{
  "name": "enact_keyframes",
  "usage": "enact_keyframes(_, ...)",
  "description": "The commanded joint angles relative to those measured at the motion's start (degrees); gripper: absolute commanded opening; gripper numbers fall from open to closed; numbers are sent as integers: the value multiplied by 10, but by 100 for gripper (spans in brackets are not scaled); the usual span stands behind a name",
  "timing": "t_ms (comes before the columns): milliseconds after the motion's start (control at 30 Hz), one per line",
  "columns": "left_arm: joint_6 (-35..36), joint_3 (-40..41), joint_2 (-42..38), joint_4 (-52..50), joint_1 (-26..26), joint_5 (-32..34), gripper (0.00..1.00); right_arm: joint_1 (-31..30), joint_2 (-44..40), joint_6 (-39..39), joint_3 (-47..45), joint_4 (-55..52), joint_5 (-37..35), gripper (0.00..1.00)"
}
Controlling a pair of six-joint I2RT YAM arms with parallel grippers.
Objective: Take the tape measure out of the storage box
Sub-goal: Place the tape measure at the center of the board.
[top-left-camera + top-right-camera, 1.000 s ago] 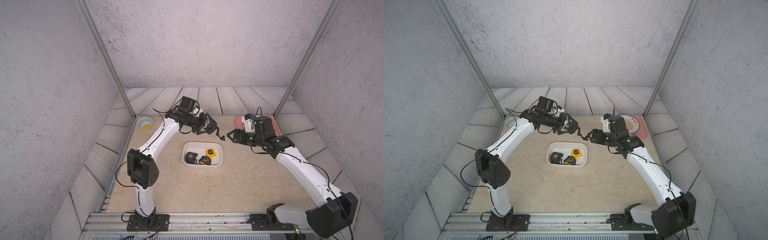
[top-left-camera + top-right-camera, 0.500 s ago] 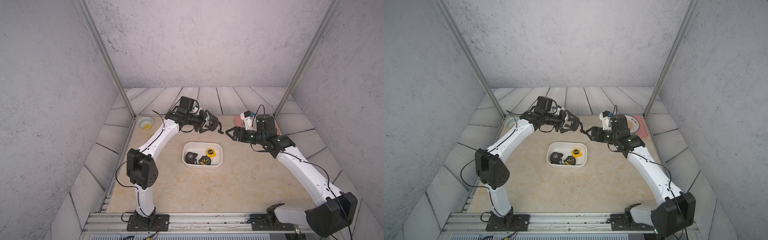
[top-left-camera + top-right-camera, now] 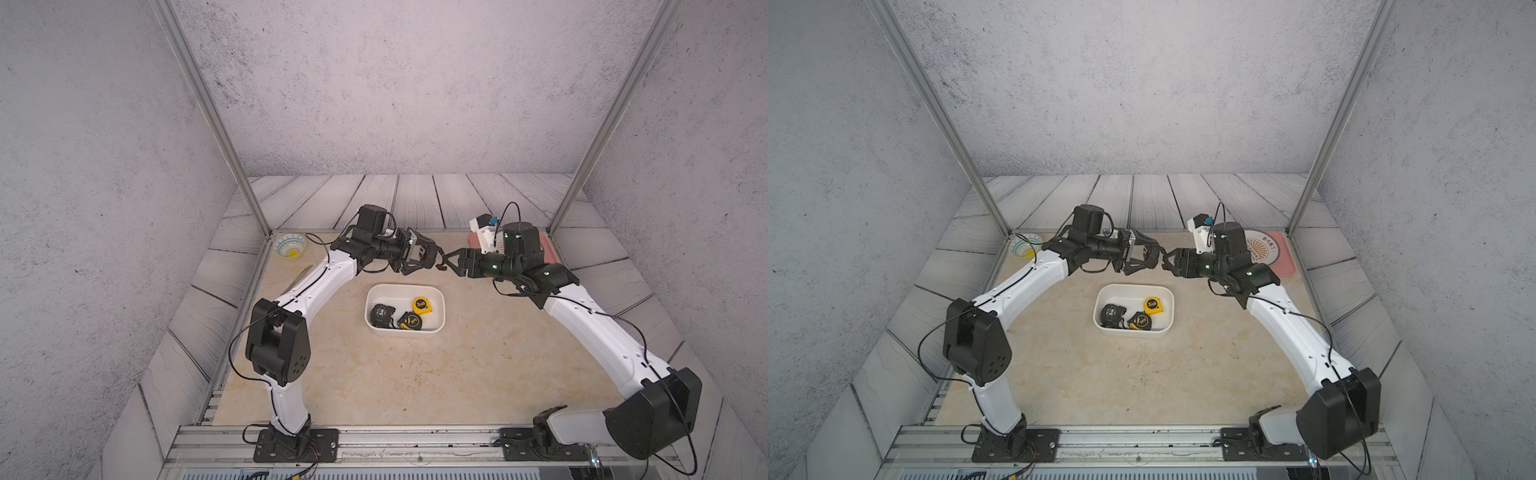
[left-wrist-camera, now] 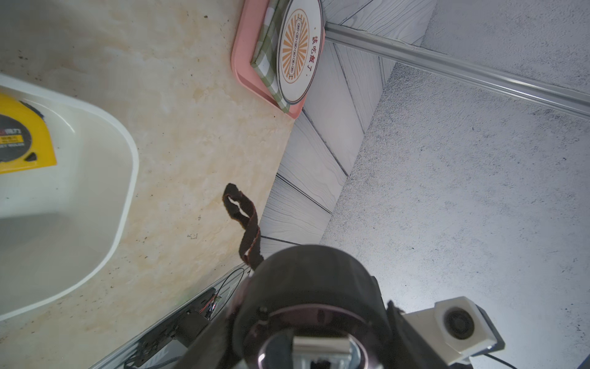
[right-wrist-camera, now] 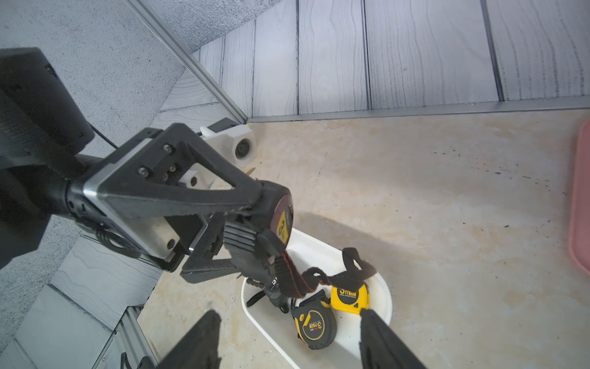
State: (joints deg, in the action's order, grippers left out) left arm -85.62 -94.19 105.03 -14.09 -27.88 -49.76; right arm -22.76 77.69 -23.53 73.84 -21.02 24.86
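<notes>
Your left tool (image 3: 431, 257) is clamped on a black tape measure (image 5: 280, 220), which is gripped between both fingers and held up off the table (image 3: 415, 374). In both top views it shows just beyond the far side of the storage box (image 3: 402, 331), clear of the rim. Its black strap (image 5: 335, 278) hangs loose from the case.

Your right tool (image 3: 448, 261) faces the left one from the right. Its fingers are spread apart with nothing between them, and the tips are just beside the held tape measure. Whether they touch the strap, you cannot tell from these views.

Three more lie in the white box: a black one (image 3: 381, 313) on the left, a black-and-yellow one (image 3: 409, 321) in the middle near the front wall, and a yellow one (image 3: 422, 304) toward the far right.

A pink tray (image 3: 1285, 257) sits in the far right corner and a patterned bowl (image 3: 289, 245) in the far left.
</notes>
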Motion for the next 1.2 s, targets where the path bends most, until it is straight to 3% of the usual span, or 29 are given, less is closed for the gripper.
enact_keyframes(0,-25,-3,-20,54,0,-12,0,-23,11,15,20,3,-19,71)
enact_keyframes(567,-26,4,-31,48,-14,-5,0,-62,66,27,59,11,-70,71)
enact_keyframes(1167,-74,23,-37,94,-24,1,0,-74,101,31,90,24,-109,61)
